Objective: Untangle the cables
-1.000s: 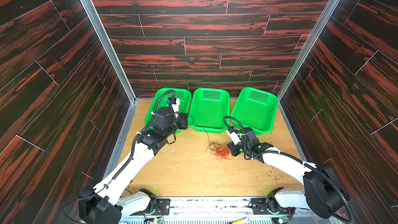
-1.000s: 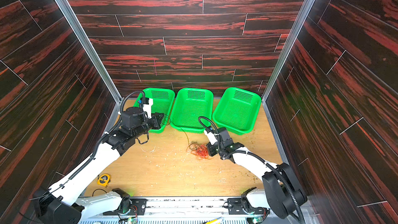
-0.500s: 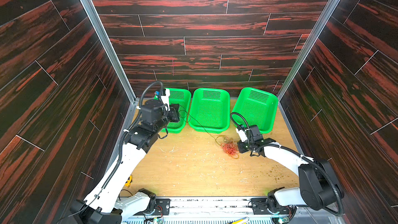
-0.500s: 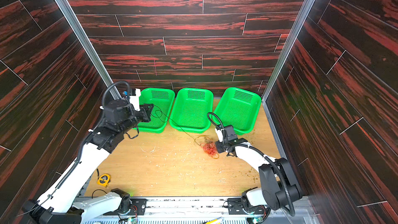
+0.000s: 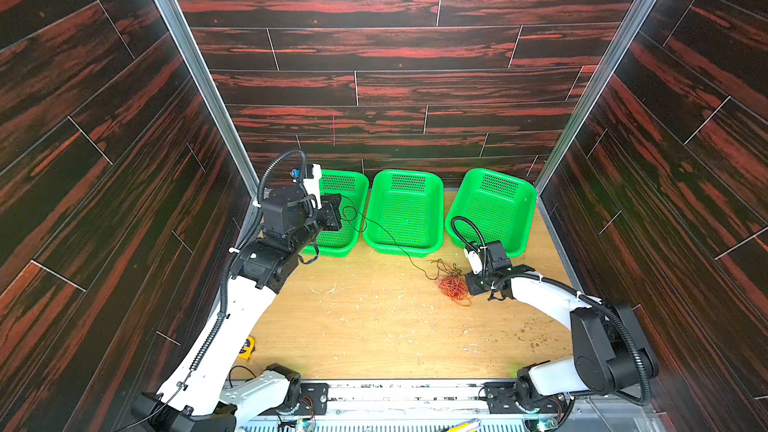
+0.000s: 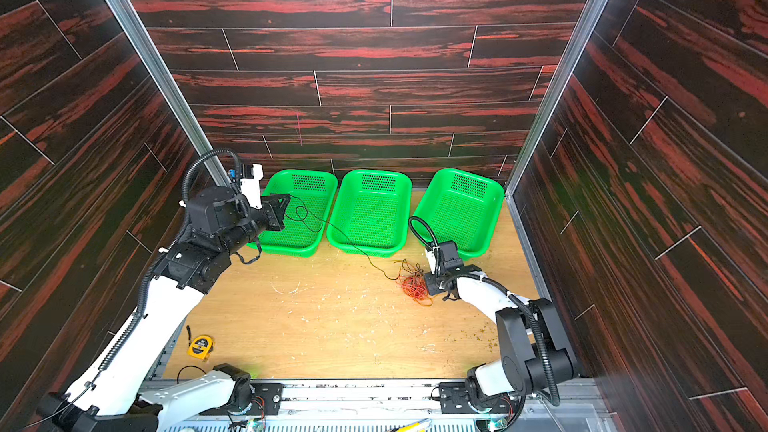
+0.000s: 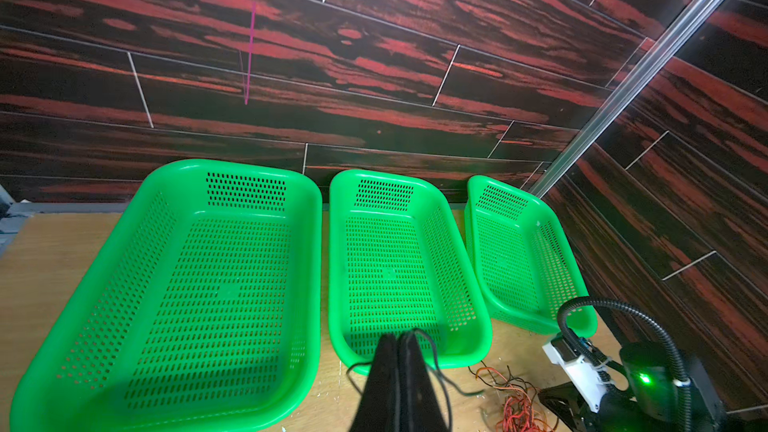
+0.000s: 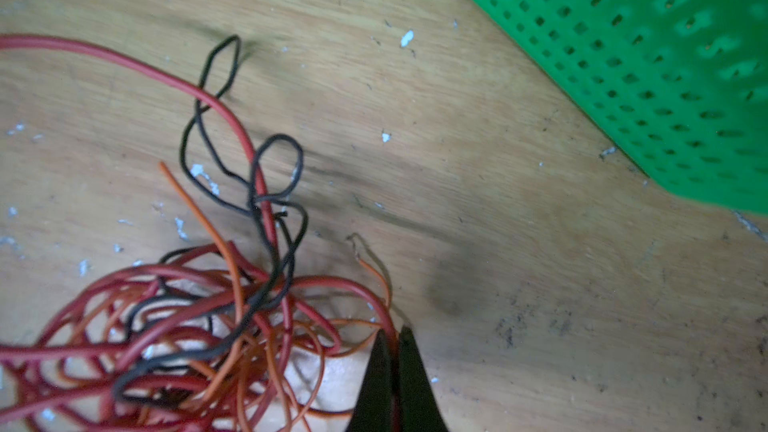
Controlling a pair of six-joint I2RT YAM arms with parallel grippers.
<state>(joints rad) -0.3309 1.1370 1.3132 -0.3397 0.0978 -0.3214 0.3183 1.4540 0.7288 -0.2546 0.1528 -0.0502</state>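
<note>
Cables point(image 5: 454, 286) lie tangled on the desk point(image 5: 374, 326) before the baskets point(image 5: 405, 172). We find the left tool point(image 7: 401, 338) clamped on the black cable point(image 8: 181, 150) above the left basket point(image 5: 336, 250), the right tool point(image 8: 392, 336) clamped on the red cable point(image 8: 237, 126).

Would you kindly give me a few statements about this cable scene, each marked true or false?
1. The left pincer is shut on the black cable. True.
2. The right pincer hangs open over a basket. False: it is shut on the red cable, low at the tangle.
3. The orange cable lies in the middle basket. False: it is in the tangle on the table.
4. A yellow tape measure lies on the table. True.
</note>
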